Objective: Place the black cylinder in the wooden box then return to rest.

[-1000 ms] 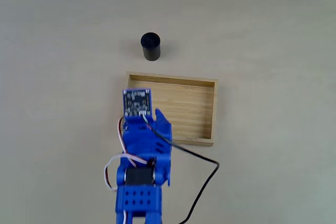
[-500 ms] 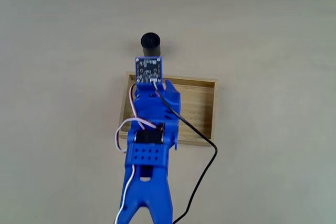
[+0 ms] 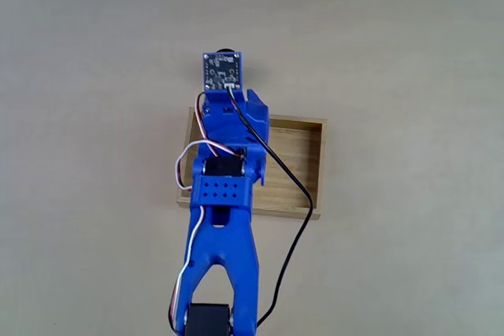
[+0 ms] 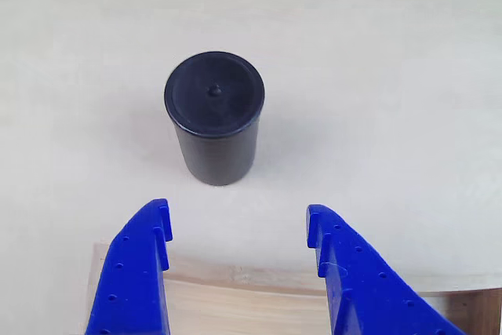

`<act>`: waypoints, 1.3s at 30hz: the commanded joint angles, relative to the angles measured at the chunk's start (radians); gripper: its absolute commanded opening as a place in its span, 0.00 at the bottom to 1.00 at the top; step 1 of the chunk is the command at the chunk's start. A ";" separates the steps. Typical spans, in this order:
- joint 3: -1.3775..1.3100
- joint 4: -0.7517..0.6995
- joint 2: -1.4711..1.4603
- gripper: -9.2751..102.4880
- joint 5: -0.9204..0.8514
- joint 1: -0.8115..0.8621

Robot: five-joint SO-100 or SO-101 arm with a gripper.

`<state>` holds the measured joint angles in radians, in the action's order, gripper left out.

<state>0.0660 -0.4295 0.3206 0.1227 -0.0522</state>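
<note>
The black cylinder [image 4: 213, 115] stands upright on the pale table just beyond the wooden box [image 4: 259, 300] in the other view. My blue gripper [image 4: 235, 221] is open, its two fingers spread wide over the box's far wall, short of the cylinder and apart from it. In the fixed view the arm reaches up over the wooden box [image 3: 299, 164], and its small camera board hides nearly all of the black cylinder [image 3: 228, 52], leaving a dark sliver above the board.
A black cable [image 3: 291, 194] trails from the arm across the box's right part and down to the bottom edge of the fixed view. The pale tabletop [image 3: 409, 53] stretches around the box on all sides.
The arm has stretched forward from over the box's left part to beyond its far wall, and its camera board now covers the cylinder in the fixed view.
</note>
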 commanded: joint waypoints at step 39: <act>-0.463 0.043 0.299 0.37 0.012 0.005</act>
<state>-0.2592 -0.4249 0.6550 0.1243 -0.0537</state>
